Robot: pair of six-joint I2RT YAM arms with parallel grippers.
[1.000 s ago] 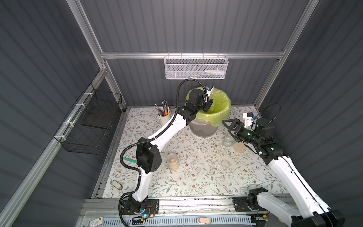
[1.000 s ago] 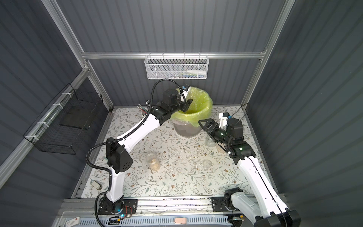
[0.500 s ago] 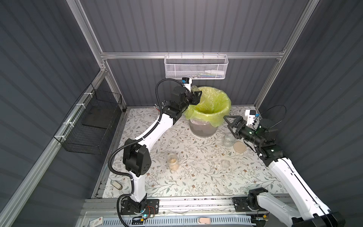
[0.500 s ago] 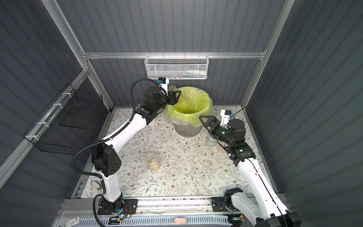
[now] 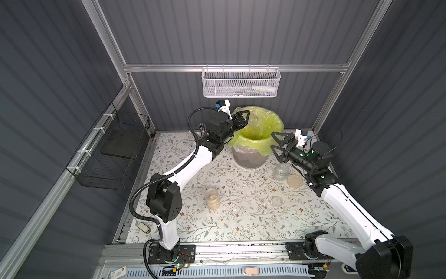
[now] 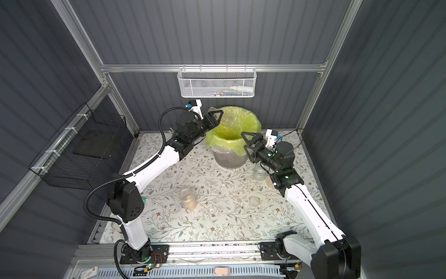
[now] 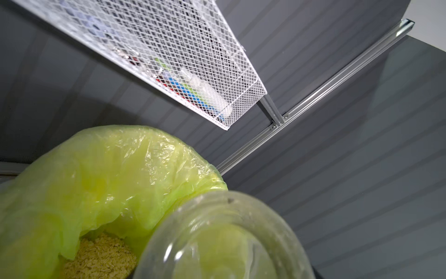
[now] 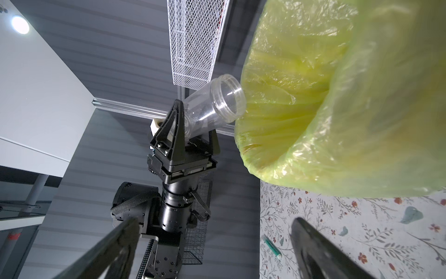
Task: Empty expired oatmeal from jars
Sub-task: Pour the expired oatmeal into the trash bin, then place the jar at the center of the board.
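My left gripper (image 5: 243,118) (image 6: 215,118) is shut on a clear, empty jar (image 5: 252,120) (image 6: 226,120) (image 7: 224,241) (image 8: 214,106). It is held tilted, its mouth over the left rim of the yellow-green bag. Oatmeal (image 7: 96,258) lies heaped inside that bag. A narrow jar (image 5: 212,199) (image 6: 188,198) holding oatmeal stands mid-table. A squat empty jar (image 5: 281,172) (image 6: 259,172) stands by its beige lid (image 5: 294,180). My right gripper (image 5: 277,146) (image 6: 247,146) (image 8: 214,253) hangs open and empty, right of the bin.
The grey bin (image 5: 248,159) with the bag (image 5: 268,125) stands at the back centre. A small clear lid (image 5: 277,201) lies right of centre. A white mesh basket (image 5: 241,83) hangs above the bin and a black wire basket (image 5: 113,149) on the left wall. A green marker (image 8: 271,246) lies on the cloth.
My left gripper drew the jar back from over the bin's middle to its left rim. My right gripper rose slightly toward the bin, still open.
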